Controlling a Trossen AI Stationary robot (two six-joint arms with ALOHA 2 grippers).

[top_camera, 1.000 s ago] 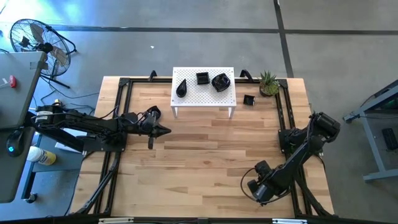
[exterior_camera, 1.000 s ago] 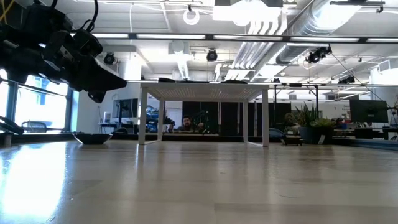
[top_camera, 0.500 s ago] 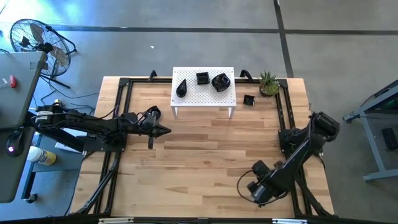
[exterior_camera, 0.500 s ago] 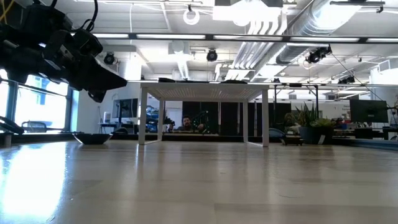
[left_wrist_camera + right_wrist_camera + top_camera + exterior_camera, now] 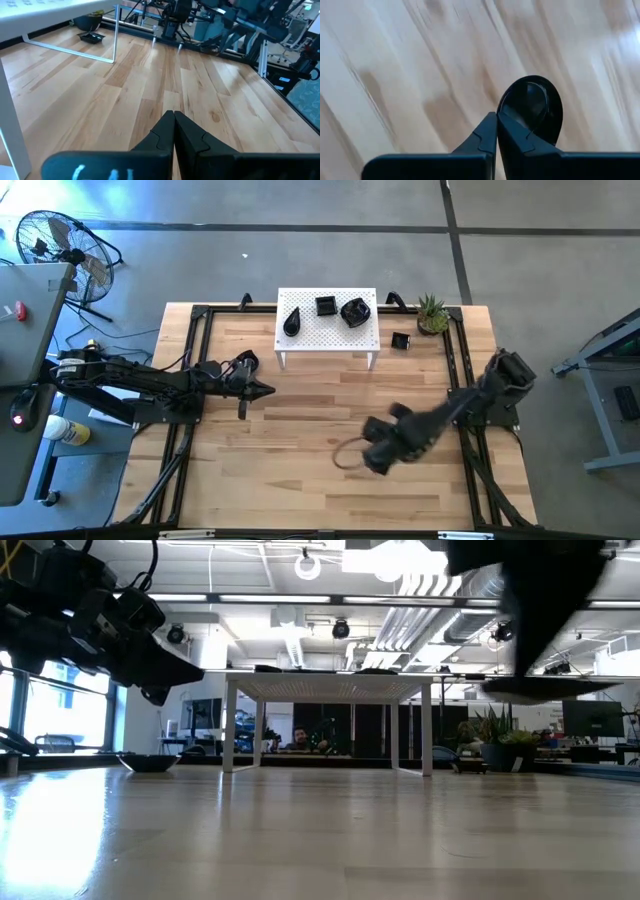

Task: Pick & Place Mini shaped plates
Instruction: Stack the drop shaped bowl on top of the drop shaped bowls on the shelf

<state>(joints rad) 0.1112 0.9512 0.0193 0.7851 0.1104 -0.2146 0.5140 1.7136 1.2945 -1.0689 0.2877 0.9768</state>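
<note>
My right gripper (image 5: 373, 454) hangs over the middle of the table, shut on a glossy black rounded mini plate (image 5: 532, 106). In the low view that plate (image 5: 550, 688) shows as a flat dark shape under the blurred arm. Three more black plates rest on the white perforated stand (image 5: 327, 330): a teardrop one (image 5: 291, 322), a square one (image 5: 325, 306) and a rounded one (image 5: 355, 312). A small square plate (image 5: 400, 341) lies on the table by the plant. My left gripper (image 5: 264, 389) waits shut at the left, in front of the stand. My right gripper pinches the rounded plate by its rim (image 5: 509, 119) between its two fingers. The fingers come from above, pointing steeply down. The plate is lifted clear of the table and sits about level under the gripper (image 5: 550, 688).
A green potted plant (image 5: 432, 313) stands at the far right beside the stand. A dark shallow dish (image 5: 148, 762) lies on the table at the left of the low view. Black rails (image 5: 196, 340) frame the wooden top. Bare wood stretches in front of the stand.
My right gripper has swung from the table's near right corner toward the middle and has risen, its wrist rolling on the way. It has come into the low view with the plate under it. The left arm has kept still.
</note>
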